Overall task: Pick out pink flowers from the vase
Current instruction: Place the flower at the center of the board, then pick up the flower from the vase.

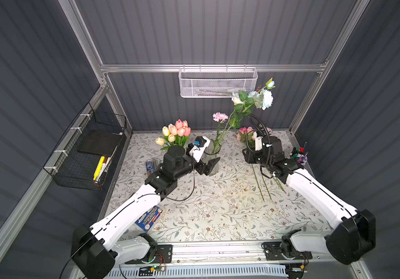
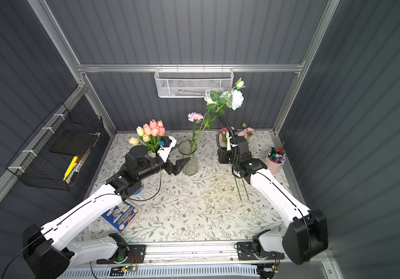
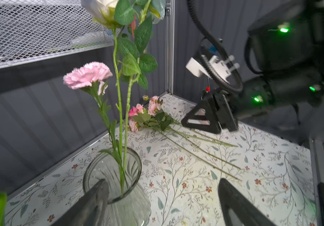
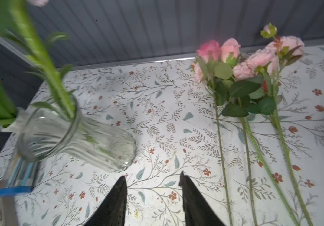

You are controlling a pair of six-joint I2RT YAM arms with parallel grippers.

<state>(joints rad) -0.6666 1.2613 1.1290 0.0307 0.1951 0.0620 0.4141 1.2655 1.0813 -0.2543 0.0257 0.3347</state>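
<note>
One pale-pink ruffled carnation [image 3: 87, 75] left in the clear ribbed glass vase [image 3: 133, 207]; left gripper [image 3: 163, 180], right gripper [image 4: 153, 175] both gape empty, so I reckon pinching its stem comes next

A pink carnation [image 3: 87, 75] stands in the glass vase [image 3: 133, 205], other pink flowers [image 3: 149, 111] lying beyond.

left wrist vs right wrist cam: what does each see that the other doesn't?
Left wrist only: white mesh wall basket, cream rose bloom on a tall stem.
Right wrist only: blurred blue-taped items at the edge of the floral-print table.
Both: clear ribbed glass vase, pink flowers lying on the table, and the right tool, open and empty.
</note>
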